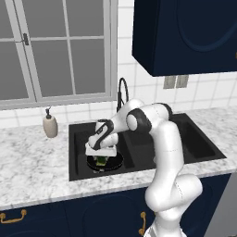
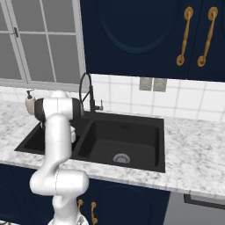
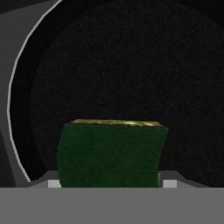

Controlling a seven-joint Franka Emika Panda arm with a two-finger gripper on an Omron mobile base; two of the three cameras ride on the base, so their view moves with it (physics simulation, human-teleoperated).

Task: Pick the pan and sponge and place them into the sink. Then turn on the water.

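Kitchen setting: marble-look counter (image 1: 32,162) under a window (image 1: 55,51), dark blue cabinets above and below, white tiled wall behind.

Sink (image 1: 203,152): black, two basins, set into the counter; tall arched faucet (image 1: 121,92) at the back between the basins. No stream of water is visible at the spout.

Pan (image 1: 115,160): black, round, lying flat on the floor of the basin nearer the window. Its handle cannot be made out.

Sponge (image 3: 109,153): green with a yellow face, held directly over the middle of the pan, not yet resting on it as far as can be told.

Gripper (image 1: 102,160): pointed straight down into that basin, jaws closed on the sponge from either side.

Soap bottle (image 1: 50,125): beige, upright on the counter beside the sink, well clear of the arm.

Stage, by judgement: pan placed, sponge about to be released, tap to follow.

Risks, by judgement: a sponge let go from height may bounce off the pan's rim; a half-opened grip may lift it back out; the elbow swinging towards the faucet may knock it.
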